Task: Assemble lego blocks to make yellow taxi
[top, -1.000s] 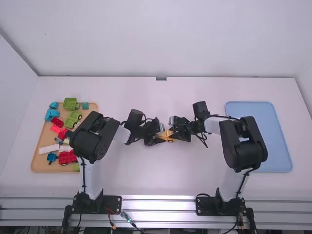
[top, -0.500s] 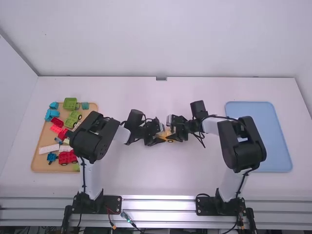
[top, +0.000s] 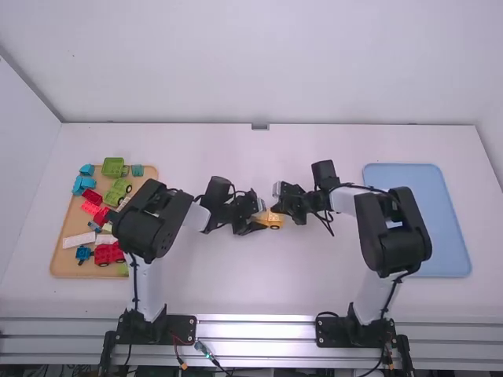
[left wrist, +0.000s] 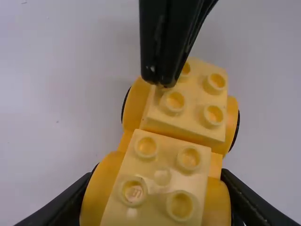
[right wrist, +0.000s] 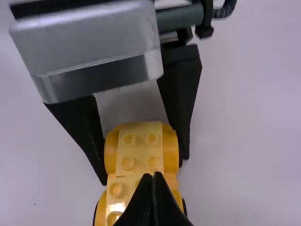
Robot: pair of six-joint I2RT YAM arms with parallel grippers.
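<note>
Your left gripper (top: pixel 258 223) pinches the yellow car (top: pixel 273 221), which shows at its three o'clock, mid-way across the counter (top: pixel 236 279); your right gripper (top: pixel 277 209), at the car's two o'clock, is shut just above the studs (left wrist: pixel 217 81).

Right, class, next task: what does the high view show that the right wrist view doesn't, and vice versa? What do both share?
High view: tan tray with a red wheeled block, blue tray.
Right wrist view: distinct round studs.
Both: yellow wheeled vehicle, left tool gripping it, right tool, white table.
</note>
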